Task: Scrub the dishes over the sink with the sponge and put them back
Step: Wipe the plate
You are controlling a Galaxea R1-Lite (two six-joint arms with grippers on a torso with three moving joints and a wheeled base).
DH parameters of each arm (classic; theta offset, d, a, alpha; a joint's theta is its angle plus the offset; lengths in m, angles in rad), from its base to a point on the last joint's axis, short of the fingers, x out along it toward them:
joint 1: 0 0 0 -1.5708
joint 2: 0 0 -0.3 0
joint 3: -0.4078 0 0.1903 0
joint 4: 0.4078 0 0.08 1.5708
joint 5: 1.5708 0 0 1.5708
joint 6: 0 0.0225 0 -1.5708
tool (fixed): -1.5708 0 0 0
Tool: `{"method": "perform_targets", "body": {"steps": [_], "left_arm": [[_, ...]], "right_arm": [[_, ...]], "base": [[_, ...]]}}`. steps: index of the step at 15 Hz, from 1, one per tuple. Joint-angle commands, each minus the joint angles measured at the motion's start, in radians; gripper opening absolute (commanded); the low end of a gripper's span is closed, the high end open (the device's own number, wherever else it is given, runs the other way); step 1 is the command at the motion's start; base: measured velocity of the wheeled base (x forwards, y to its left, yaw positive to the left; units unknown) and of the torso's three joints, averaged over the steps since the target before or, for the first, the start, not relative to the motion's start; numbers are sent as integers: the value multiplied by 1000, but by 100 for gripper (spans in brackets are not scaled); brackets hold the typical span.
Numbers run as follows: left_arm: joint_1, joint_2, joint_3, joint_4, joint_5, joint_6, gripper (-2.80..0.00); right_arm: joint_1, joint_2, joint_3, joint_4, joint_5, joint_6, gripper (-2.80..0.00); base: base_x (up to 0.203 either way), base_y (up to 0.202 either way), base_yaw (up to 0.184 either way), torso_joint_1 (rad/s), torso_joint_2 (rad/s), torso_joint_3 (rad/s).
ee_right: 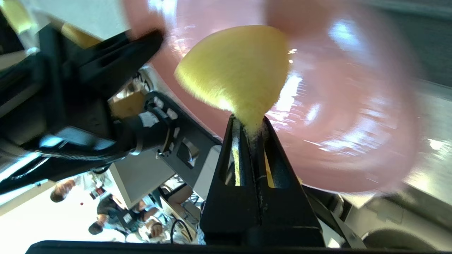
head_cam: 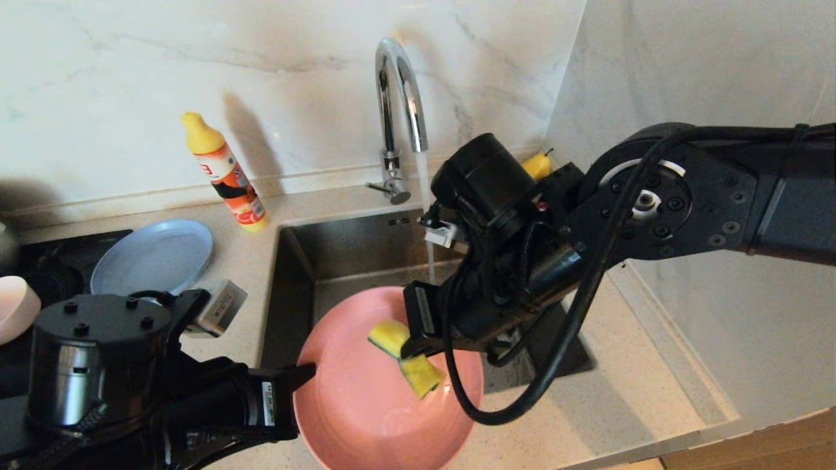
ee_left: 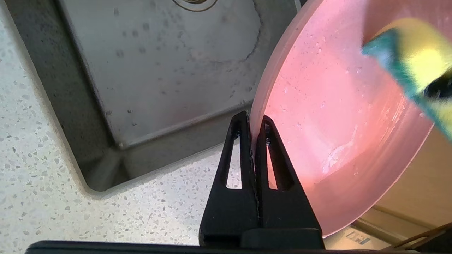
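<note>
Head view showed the pink plate (head_cam: 372, 405) tilted over the sink's (head_cam: 339, 254) near edge, its rim clamped by the left end effector (head_cam: 307, 375). The right end effector (head_cam: 411, 346), clamped on the sponge (head_cam: 408, 358), pressed it against the plate's face. The blue-grey plate (head_cam: 153, 256) lay on the worktop (head_cam: 627, 365) left of the sink.

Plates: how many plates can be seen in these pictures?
2. The pink plate is held over the sink by the left gripper; the blue-grey plate lies on the counter left. Others may be hidden.
</note>
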State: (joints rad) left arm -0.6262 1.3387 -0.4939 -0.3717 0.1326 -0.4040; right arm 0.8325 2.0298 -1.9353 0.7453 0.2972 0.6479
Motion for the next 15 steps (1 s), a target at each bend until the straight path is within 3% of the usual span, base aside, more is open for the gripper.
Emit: {"method": "perform_targets", "body": {"steps": [1, 6, 12, 15], "left_arm": [[0, 8, -6, -3, 2, 1, -280], [0, 16, -25, -4, 4, -4, -280], [1, 31, -70, 7, 5, -8, -280], [11, 84, -93, -1, 5, -12, -280]], "right_arm": [[42, 36, 2, 0, 1, 4, -280], [114, 87, 3, 0, 1, 4, -280], [122, 47, 11, 168, 0, 9, -280], [87, -36, 22, 190, 0, 8, -280]], "base": [[0, 0, 0, 0, 0, 0], [0, 0, 0, 0, 0, 0], [0, 0, 0, 0, 0, 0], [0, 0, 0, 0, 0, 0]]}}
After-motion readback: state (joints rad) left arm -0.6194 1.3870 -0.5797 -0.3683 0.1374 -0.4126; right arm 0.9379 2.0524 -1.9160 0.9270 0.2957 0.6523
